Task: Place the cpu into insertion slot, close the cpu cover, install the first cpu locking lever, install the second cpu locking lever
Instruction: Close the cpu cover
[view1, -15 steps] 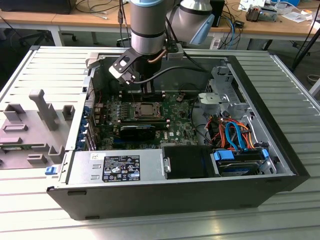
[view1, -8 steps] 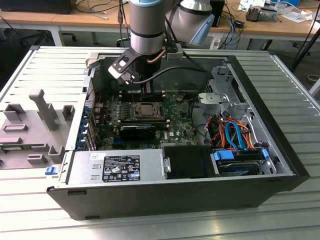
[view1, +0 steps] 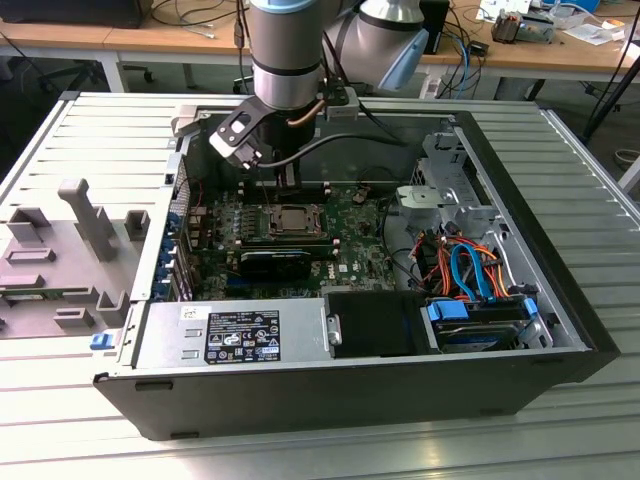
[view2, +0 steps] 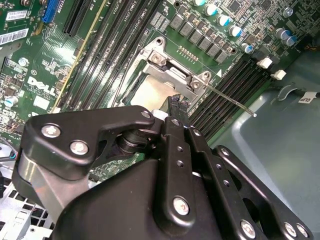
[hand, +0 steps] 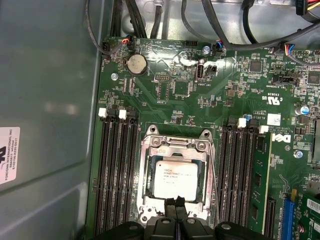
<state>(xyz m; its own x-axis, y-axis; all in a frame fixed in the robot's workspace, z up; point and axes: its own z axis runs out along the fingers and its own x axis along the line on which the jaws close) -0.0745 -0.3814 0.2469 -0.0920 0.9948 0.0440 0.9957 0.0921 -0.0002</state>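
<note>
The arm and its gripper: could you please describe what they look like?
The arm is a silver-grey tube with a light blue joint cap and a black cable running from its wrist. The gripper is matte black, built of rounded linkage plates fastened with silvery screws.

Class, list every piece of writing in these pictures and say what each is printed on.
cpu: lines of fine print, too small to read.
motherboard: a white brand logo; tiny white part codes, unreadable.
White sticker on the case wall: small black print, cut off.
Black label on the power supply: too small to read.
</note>
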